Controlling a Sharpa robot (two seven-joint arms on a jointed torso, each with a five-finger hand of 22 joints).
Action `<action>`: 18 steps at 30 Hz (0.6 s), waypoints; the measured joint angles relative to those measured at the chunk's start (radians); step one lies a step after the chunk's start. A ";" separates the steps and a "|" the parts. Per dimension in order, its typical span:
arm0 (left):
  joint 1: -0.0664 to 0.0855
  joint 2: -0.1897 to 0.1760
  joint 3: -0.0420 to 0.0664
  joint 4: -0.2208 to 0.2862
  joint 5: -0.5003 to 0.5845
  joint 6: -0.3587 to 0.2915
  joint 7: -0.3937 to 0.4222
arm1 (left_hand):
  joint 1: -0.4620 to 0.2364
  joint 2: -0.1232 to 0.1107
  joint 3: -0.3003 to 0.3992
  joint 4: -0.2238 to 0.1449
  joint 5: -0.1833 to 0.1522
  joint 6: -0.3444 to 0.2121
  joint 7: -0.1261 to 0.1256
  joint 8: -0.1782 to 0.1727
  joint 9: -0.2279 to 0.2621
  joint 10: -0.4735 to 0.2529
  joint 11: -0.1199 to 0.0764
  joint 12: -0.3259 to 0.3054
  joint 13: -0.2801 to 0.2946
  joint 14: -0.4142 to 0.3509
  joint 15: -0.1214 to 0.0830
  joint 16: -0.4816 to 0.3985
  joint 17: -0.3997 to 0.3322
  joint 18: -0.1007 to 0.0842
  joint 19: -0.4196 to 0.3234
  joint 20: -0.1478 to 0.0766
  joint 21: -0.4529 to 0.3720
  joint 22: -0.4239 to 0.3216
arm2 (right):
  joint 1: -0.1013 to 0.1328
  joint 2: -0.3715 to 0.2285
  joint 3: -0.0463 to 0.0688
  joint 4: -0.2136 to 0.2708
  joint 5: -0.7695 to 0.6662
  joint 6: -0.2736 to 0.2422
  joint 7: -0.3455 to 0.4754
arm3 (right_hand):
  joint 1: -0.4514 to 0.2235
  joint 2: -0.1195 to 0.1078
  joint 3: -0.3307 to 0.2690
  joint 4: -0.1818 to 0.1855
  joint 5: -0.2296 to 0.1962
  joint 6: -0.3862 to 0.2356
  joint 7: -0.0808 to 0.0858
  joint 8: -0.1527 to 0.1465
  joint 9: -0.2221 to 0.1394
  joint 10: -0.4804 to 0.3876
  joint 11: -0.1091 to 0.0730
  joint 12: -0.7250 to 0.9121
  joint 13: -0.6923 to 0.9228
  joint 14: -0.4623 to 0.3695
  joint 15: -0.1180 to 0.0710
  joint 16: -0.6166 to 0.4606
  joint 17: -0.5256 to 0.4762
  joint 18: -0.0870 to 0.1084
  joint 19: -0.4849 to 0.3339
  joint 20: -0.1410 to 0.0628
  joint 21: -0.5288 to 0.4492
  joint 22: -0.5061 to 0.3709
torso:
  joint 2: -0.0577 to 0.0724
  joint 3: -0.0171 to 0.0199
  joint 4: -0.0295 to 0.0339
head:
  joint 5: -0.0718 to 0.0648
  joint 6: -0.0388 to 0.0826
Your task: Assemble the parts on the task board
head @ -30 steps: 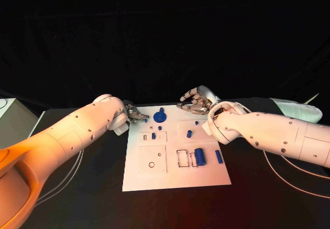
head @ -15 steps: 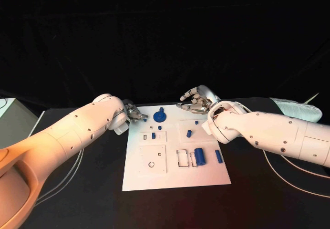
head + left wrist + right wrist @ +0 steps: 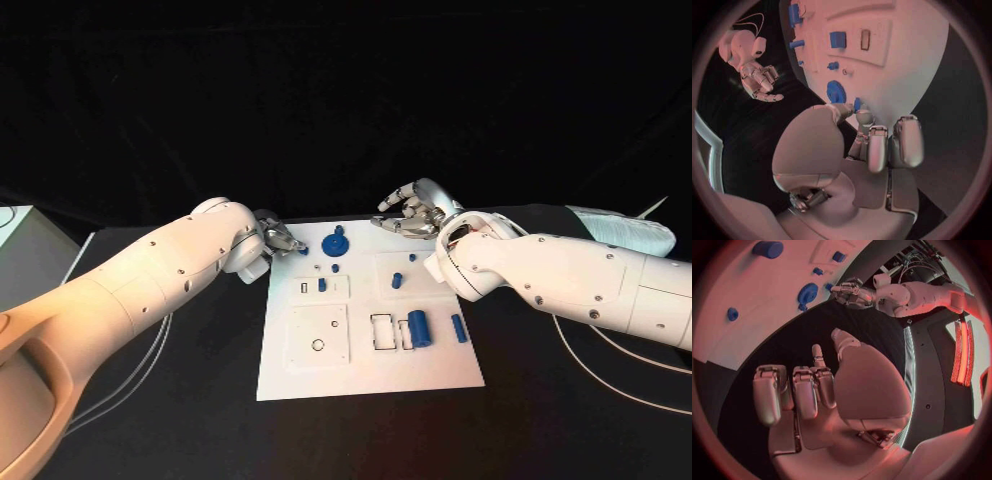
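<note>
The white task board (image 3: 368, 350) lies in the middle of the black table. My left hand (image 3: 281, 241) hovers at its far left corner and pinches a small blue part (image 3: 856, 104) between thumb and fingertip. Just beside that part, a blue gear (image 3: 336, 243) lies on the board. My right hand (image 3: 415, 215) hangs over the board's far edge with its fingers loosely apart and nothing in them. Nearer me, a blue cylinder (image 3: 418, 325) and a blue bar (image 3: 459, 328) rest on the board. A blue square piece (image 3: 398, 281) sits mid-board.
A white object (image 3: 627, 232) lies at the table's right side. A pale box (image 3: 22, 245) stands at the left edge. Thin cables (image 3: 144, 365) run along the table under my left arm.
My left hand has drawn slightly back toward the board's far left corner, still pinching the small blue part. The right hand has hardly moved.
</note>
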 measured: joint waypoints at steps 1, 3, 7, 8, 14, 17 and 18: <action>0.000 -0.003 0.000 0.003 0.004 -0.001 0.000 | -0.014 -0.003 0.002 0.002 0.017 0.000 0.000 0.014 0.000 0.010 -0.002 0.007 0.007 0.000 0.000 0.000 0.000 0.000 0.002 -0.002 0.004 0.003 | 0.000 0.000 0.000 0.000 0.000 0.000 0.000 | 0.000 0.000 0.000 0.000 0.000 0.000 0.000 0.003 0.000 0.000 0.000 0.000 0.000 0.000 0.000 0.000 0.000 0.000 0.000 0.000 0.000 0.000 | 0.000 -0.0001 0.0000 | 0.000 0.000; 0.000 -0.011 0.000 0.013 0.012 -0.003 0.000 | -0.040 -0.011 0.051 -0.043 0.045 -0.006 -0.002 0.026 0.000 0.020 -0.005 0.014 0.015 0.003 -0.003 0.000 0.000 0.000 0.006 -0.006 0.007 0.008 | 0.000 -0.001 0.000 0.000 0.000 0.000 0.000 | 0.000 0.000 0.000 0.000 0.000 0.000 0.000 0.004 0.001 0.000 0.000 0.000 0.000 0.000 0.000 0.000 0.000 0.000 0.000 0.000 0.000 0.000 | -0.001 -0.0001 0.0005 | 0.001 0.000; 0.000 -0.035 0.000 0.043 0.030 -0.008 0.000 | -0.060 -0.014 0.051 -0.043 0.075 -0.005 -0.002 0.036 0.000 0.024 -0.009 0.014 0.018 0.000 -0.007 0.000 0.000 0.000 0.006 -0.006 0.008 0.012 | 0.000 -0.004 0.000 -0.001 0.000 0.000 0.000 | 0.000 0.000 0.000 0.000 0.000 0.000 0.000 0.004 0.001 0.000 0.000 0.000 0.000 0.000 0.000 0.000 0.000 0.000 0.000 0.000 0.000 0.000 | -0.002 -0.0006 0.0011 | 0.003 0.000; 0.000 -0.043 0.000 0.055 0.036 -0.009 -0.001 | -0.063 -0.017 0.052 -0.044 0.081 -0.005 -0.002 0.036 0.000 0.027 -0.008 0.019 0.019 0.000 -0.007 0.000 0.000 0.000 0.007 -0.007 0.008 0.012 | 0.000 -0.005 0.000 -0.001 0.000 0.000 0.000 | 0.000 0.000 0.000 0.000 0.000 0.000 0.000 0.004 0.001 0.000 0.000 0.000 0.000 0.000 0.000 0.000 0.000 0.000 0.000 0.000 0.000 0.000 | -0.003 -0.0007 0.0014 | 0.003 0.000; 0.000 -0.107 0.000 0.149 0.071 -0.021 -0.005 | -0.106 -0.041 0.054 -0.042 0.164 0.010 -0.009 0.054 0.000 0.057 -0.017 0.040 0.041 0.000 -0.015 0.000 0.000 0.000 0.015 -0.015 0.015 0.025 | 0.000 -0.012 0.000 -0.002 0.000 0.001 -0.001 | 0.000 0.000 0.000 0.000 0.000 0.000 0.000 0.004 0.001 0.000 0.000 0.000 0.000 0.000 0.000 0.000 0.000 0.000 0.000 0.000 0.000 0.000 | -0.010 -0.0032 0.0047 | 0.003 -0.004; 0.000 -0.141 0.000 0.205 0.084 -0.030 -0.009 | -0.129 -0.048 0.044 -0.053 0.218 0.030 -0.018 0.056 0.001 0.078 -0.024 0.050 0.056 0.000 -0.022 0.000 0.000 0.000 0.020 -0.020 0.018 0.033 | 0.000 -0.016 0.000 -0.002 0.000 0.001 -0.001 | 0.000 0.000 0.000 0.000 0.000 0.000 0.000 0.004 0.001 0.000 0.000 0.000 0.000 0.000 0.000 0.000 0.000 0.000 0.000 0.000 0.000 0.000 | -0.015 -0.0044 0.0080 | 0.005 -0.008; 0.000 -0.155 0.000 0.229 0.088 -0.034 -0.011 | -0.133 -0.052 0.043 -0.054 0.230 0.033 -0.019 0.058 0.001 0.080 -0.026 0.052 0.059 0.000 -0.022 0.000 0.000 0.000 0.020 -0.020 0.020 0.035 | 0.000 -0.018 0.000 -0.003 0.000 0.001 -0.001 | 0.000 0.000 0.000 0.000 0.000 0.000 0.000 0.004 0.001 0.000 0.000 0.000 0.000 0.000 0.000 0.000 0.000 0.000 0.000 0.000 0.000 0.000 | -0.016 -0.0051 0.0087 | 0.005 -0.008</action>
